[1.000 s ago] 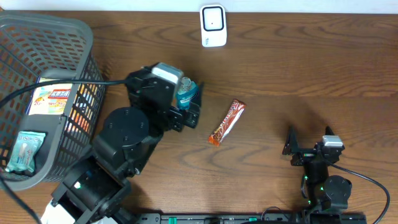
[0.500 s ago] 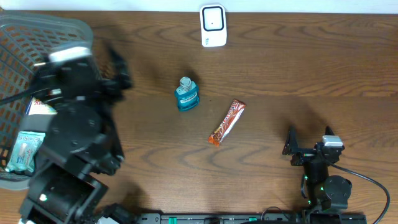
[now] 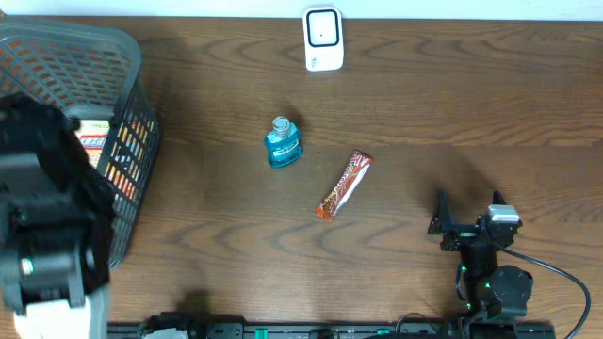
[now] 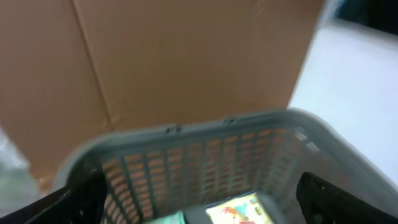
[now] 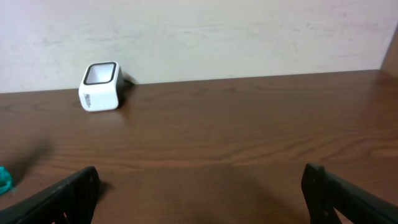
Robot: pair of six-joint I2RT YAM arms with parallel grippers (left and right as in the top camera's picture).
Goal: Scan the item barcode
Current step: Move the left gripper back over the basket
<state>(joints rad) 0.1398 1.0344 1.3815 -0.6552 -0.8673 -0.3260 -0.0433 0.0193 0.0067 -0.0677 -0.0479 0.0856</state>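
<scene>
Left hand [image 4: 199, 202] above a grey mesh basket [image 4: 205, 134], whole view blurred.
Two dark fingers [image 4: 339, 199] poke in at the bottom corners, standing wide apart. The basket's rounded rim arcs across the lower half, with its lattice far wall facing the camera. Inside, at the bottom edge, a colourful printed packet [image 4: 239, 210] lies with a pale green packet [image 4: 163, 218] just left of it; both are cut by the frame, print unreadable. Behind the basket stand brown cardboard panels [image 4: 186, 56] with a slanting seam. A pale surface [image 4: 364, 81] fills the upper right; can't tell what it is.
</scene>
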